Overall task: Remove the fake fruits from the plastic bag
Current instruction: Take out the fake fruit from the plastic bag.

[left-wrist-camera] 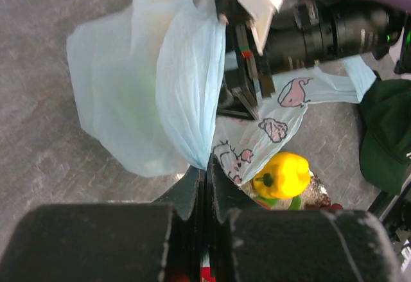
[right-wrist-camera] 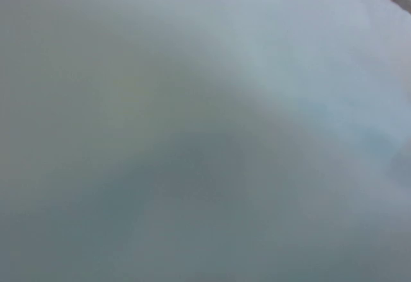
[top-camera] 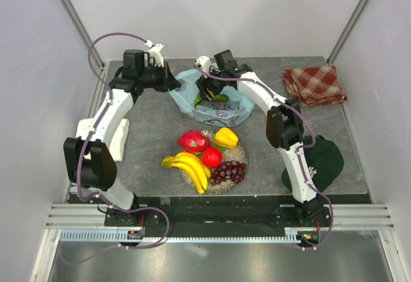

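The light blue plastic bag (top-camera: pixel 234 112) lies at the back middle of the table. My left gripper (top-camera: pixel 174 83) is shut on its left rim, and the pinched film (left-wrist-camera: pixel 186 89) bunches between the jaws of the left gripper (left-wrist-camera: pixel 207 169). My right gripper (top-camera: pixel 207 94) reaches down into the bag's mouth, next to a green fruit (top-camera: pixel 219 98); its jaws are hidden. Bag film (right-wrist-camera: pixel 205 128) fills the right wrist view. Outside the bag lie the banana bunch (top-camera: pixel 189 166), dragon fruit (top-camera: pixel 194 141), yellow pepper (top-camera: pixel 226 137), red apple (top-camera: pixel 211 157) and grapes (top-camera: pixel 228 171).
The fruits rest on a round speckled plate (top-camera: pixel 243 151) at the front middle. A red checkered cloth (top-camera: pixel 314 84) lies at the back right. A dark green cap (top-camera: pixel 324 160) sits by the right arm's base.
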Available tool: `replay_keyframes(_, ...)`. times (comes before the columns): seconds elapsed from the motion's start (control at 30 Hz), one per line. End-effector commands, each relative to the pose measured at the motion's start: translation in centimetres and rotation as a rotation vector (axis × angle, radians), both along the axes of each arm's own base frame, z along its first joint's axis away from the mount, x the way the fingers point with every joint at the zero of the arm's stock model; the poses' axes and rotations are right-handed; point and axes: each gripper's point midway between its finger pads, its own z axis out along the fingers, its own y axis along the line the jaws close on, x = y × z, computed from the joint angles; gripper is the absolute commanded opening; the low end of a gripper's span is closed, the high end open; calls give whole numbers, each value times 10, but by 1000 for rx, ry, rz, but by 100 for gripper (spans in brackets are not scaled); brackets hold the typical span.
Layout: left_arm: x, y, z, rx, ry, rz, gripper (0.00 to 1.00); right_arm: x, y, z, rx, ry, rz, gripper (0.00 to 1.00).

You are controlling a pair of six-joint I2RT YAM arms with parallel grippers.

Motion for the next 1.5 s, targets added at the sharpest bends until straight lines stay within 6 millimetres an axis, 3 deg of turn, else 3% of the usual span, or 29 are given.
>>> replay_keyframes(0.0,-7,4,-8,33,6,-1,2,42,2,11,-6,-149,-34,77)
replay_keyframes(0.33,-6,10,-18,61,17,8,2,66,-33,-4,-66,-182,-87,78)
replay_keyframes(0.6,-2,11,-14,71,3,11,2,62,-56,-41,-192,-168,-80,86)
replay_keyframes(0.77,-1,11,-13,77,-3,12,2,55,-59,-39,-212,-169,-35,88)
replay_keyframes(0.8,-1,12,-14,79,-2,15,2,53,-57,-30,-200,-182,-17,89)
replay_keyframes(0.93,-1,11,-15,77,3,13,2,46,-66,-34,-253,-184,-1,89)
replay_keyframes(1.1,2,11,-13,76,-2,13,2,40,-75,-55,-308,-139,8,88)
replay_keyframes(1.17,2,11,-11,76,-8,15,2,38,-74,-58,-311,-127,6,84)
replay_keyframes(1.2,2,11,-11,76,-8,15,2,39,-75,-57,-305,-124,2,77)
replay_keyframes(1.33,3,11,-11,73,-9,15,2,34,-64,-23,-223,-143,11,59)
replay_keyframes(1.37,4,11,-11,72,-10,17,2,32,-62,4,-191,-174,8,57)
replay_keyframes(1.43,5,10,-12,71,-6,18,2,21,-56,28,-126,-163,11,55)
replay_keyframes(1.47,6,10,-13,69,-7,19,2,15,-54,58,-85,-193,15,55)
